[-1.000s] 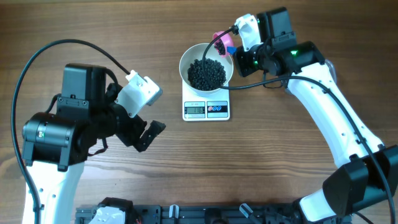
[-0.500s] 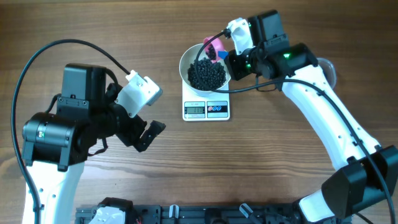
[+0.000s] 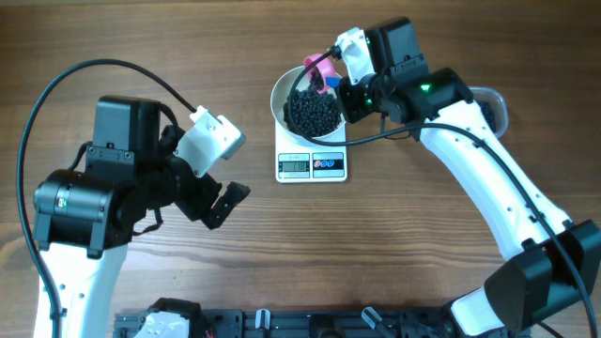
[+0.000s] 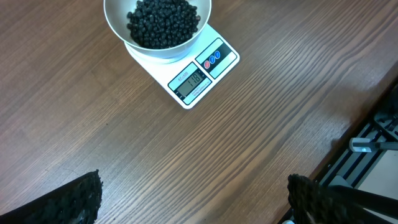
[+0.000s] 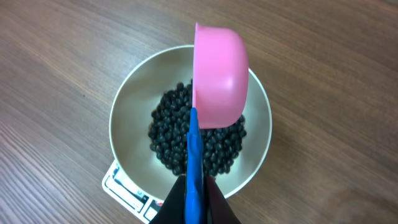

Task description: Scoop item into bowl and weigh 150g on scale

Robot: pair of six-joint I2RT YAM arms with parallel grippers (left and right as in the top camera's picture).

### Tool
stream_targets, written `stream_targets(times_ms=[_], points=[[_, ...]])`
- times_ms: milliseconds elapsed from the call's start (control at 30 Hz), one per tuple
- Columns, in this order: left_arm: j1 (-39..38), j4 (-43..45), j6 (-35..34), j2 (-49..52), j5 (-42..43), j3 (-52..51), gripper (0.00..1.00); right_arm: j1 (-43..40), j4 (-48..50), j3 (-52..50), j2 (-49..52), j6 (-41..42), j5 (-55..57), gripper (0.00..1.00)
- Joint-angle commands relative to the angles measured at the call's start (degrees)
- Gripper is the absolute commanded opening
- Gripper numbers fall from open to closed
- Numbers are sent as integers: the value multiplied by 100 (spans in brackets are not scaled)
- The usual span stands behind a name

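Emptying is judged in hand: the pink scoop (image 5: pixel 217 74), clamped by its handle in the right gripper (image 5: pixel 198 202), is tipped just beyond the jaws over the pellets (image 5: pixel 168 140) in the bowl (image 5: pixel 121 118) on the scale (image 4: pixel 205 71); the left gripper (image 4: pixel 196 193) is spread wide, empty; the display is to be checked next.

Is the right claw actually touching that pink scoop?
Touching. The right wrist view shows the right gripper shut on the blue handle of the scoop.
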Motion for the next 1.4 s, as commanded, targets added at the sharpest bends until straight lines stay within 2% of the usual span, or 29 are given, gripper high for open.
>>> stream_targets(times_ms=[0,100,200,833,933,1033,1100,1233,1367], points=[[42,-7,66,-22,70,90,100,76,-57,48,-192,-59,317,4],[42,-4,66,-22,70,90,100,74,59,48,-216,275,304,5],[42,-7,68,-20,70,90,100,120,-136,46,-212,92,282,5],[42,-7,66,-22,70,90,99,151,-81,46,-306,173,509,5],[42,-4,66,-22,70,90,100,229,-212,44,-278,-81,544,4],[42,-4,66,-22,70,90,100,234,-96,74,-317,-9,831,4],[42,-4,66,-20,70,90,100,251,4,72,-315,273,616,5],[42,-7,66,-22,70,90,100,304,-275,74,-282,-39,627,4],[42,-4,68,-22,68,90,100,317,-208,72,-297,144,608,5]])
